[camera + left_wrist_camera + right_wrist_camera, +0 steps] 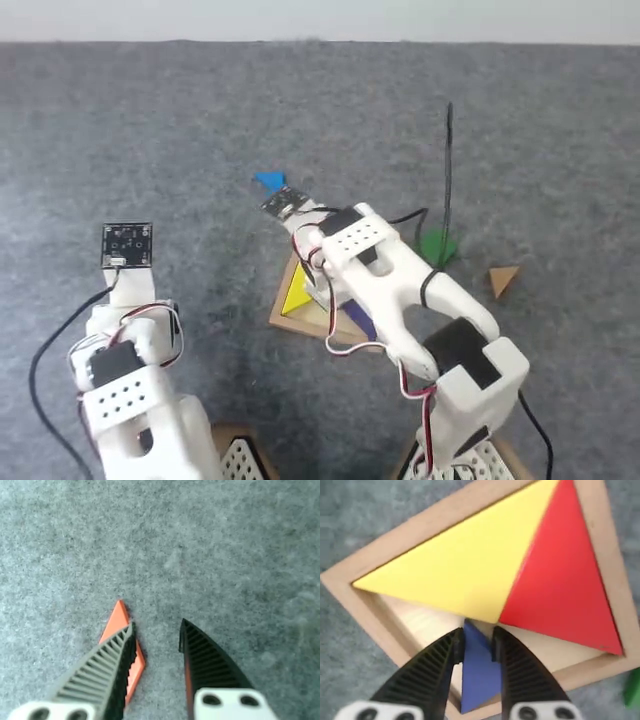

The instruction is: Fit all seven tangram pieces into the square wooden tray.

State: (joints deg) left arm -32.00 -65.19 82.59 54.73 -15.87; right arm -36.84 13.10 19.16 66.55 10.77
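The square wooden tray (350, 600) holds a large yellow triangle (465, 565) and a large red triangle (560, 585), edge to edge. My right gripper (478, 632) is shut on a dark blue piece (479, 672) over the tray's bare floor, its tip at the seam between the two triangles. In the high view the right arm (400, 290) covers most of the tray (285, 318). My left gripper (157, 630) is open, low over the carpet. An orange piece (119, 622) lies partly under one of its fingers.
Loose pieces lie on the grey carpet: a light blue one (268, 181) beyond the tray, a green one (437, 246) and a tan triangle (502, 280) to the tray's right. A black cable (448, 170) runs across the carpet behind the right arm.
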